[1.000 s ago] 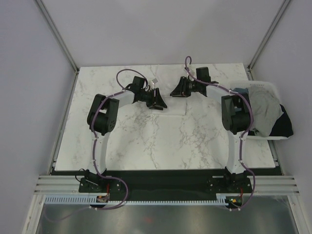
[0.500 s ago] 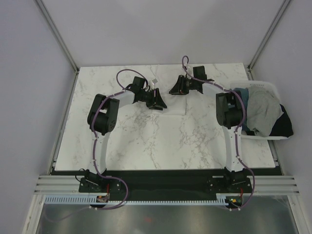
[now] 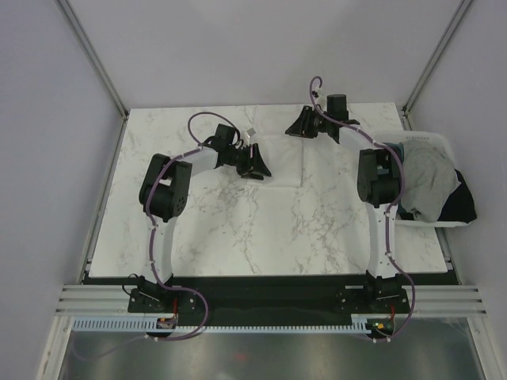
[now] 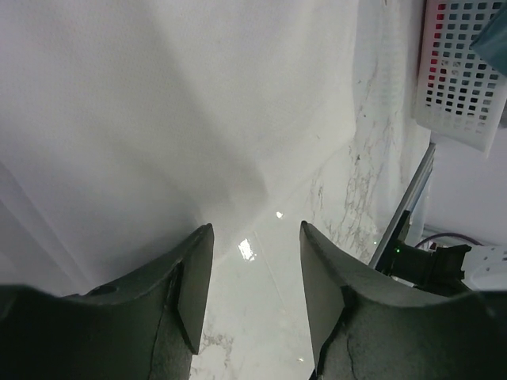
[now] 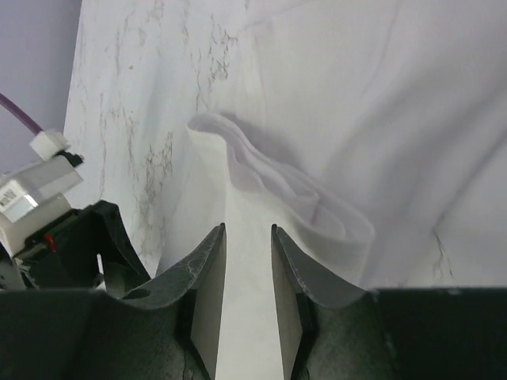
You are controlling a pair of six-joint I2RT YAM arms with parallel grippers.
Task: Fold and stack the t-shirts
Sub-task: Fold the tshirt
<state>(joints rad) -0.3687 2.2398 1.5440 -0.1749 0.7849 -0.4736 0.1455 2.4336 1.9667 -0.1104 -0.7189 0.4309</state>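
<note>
White t-shirt (image 5: 412, 119) rumpled on marble (image 5: 135, 103), left hand (image 4: 256, 229) parted

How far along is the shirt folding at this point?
Nothing looks finished: no folded stack shows. In hand: the white t-shirt lies on the table, one edge rumpled, with the left claw and right claw both open above it, gripping nothing. Still to do: folding it, then the grey t-shirt and black t-shirt heaped in the bin.

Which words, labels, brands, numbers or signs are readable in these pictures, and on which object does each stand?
No text is readable.
White connector, right wrist view: markings too blurred to read.
White bin, top view: faint rim marks, too small to read.
</note>
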